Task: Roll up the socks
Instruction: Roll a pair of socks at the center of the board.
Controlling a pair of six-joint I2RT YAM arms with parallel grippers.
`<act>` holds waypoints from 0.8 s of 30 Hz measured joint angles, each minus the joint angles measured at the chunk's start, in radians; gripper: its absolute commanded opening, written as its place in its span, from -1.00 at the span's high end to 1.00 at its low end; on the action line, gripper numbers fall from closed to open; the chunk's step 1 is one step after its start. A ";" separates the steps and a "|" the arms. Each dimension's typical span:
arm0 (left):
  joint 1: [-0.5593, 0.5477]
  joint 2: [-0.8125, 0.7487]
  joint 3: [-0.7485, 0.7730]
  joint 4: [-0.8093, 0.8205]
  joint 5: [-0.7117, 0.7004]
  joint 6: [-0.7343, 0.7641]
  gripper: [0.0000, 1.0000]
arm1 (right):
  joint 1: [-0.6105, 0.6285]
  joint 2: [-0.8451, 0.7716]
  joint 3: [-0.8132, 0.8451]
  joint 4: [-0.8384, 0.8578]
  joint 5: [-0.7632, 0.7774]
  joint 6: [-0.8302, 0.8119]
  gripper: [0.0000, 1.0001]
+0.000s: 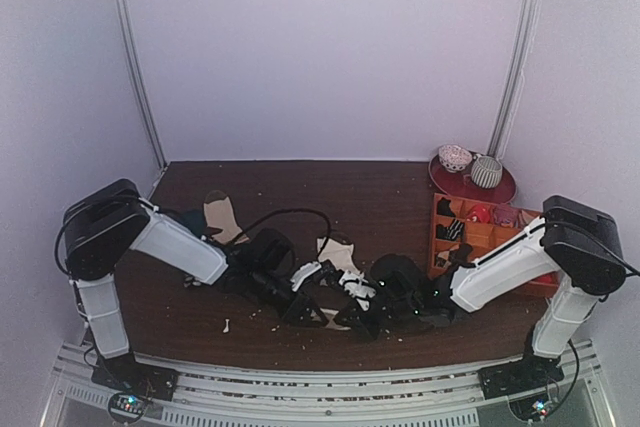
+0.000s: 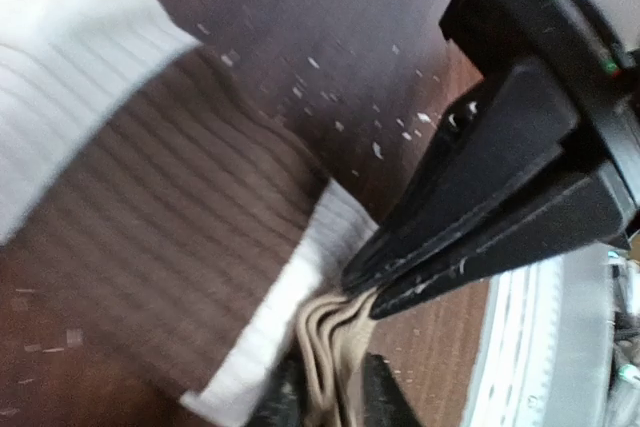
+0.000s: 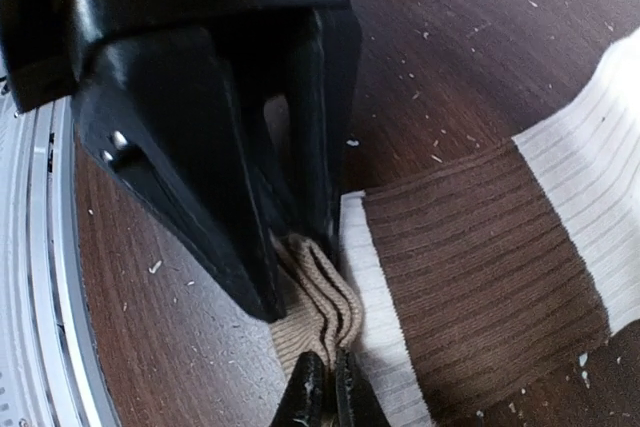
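The socks [image 1: 338,251] lie stacked on the brown table near its front middle, cream-white with a ribbed brown band [image 2: 150,207] and a tan end. The tan end [image 3: 320,297] is gathered into several upright folds. My left gripper [image 2: 335,399] is shut on those folds from one side, its fingers [image 2: 288,399] pressing the fabric. My right gripper [image 3: 325,389] pinches the same tan folds from the opposite side, jaws nearly together. The two grippers meet tip to tip, the left gripper [image 1: 315,315] beside the right gripper [image 1: 347,318]. The right gripper [image 2: 362,285] fills the right of the left wrist view.
A tan sock [image 1: 222,215] lies on a dark one [image 1: 195,220] at the left. An orange compartment tray [image 1: 480,237] and a red plate [image 1: 500,190] with two round items stand at the right. A metal rail [image 1: 320,387] runs along the near edge. White crumbs dot the table.
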 measured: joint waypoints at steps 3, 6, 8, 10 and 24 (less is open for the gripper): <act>-0.003 -0.069 -0.021 0.003 -0.088 0.037 0.20 | -0.028 0.000 -0.021 0.018 -0.048 0.087 1.00; -0.002 -0.182 -0.068 0.061 -0.171 0.086 0.13 | -0.078 0.017 -0.051 0.071 -0.132 0.210 1.00; -0.002 -0.245 -0.100 0.125 -0.200 0.126 0.14 | -0.117 0.043 -0.062 0.119 -0.206 0.306 1.00; -0.005 -0.293 -0.141 0.203 -0.212 0.178 0.14 | -0.152 0.072 -0.079 0.181 -0.278 0.402 1.00; -0.117 -0.226 -0.270 0.371 -0.216 0.488 0.15 | -0.248 0.151 -0.055 0.215 -0.500 0.710 1.00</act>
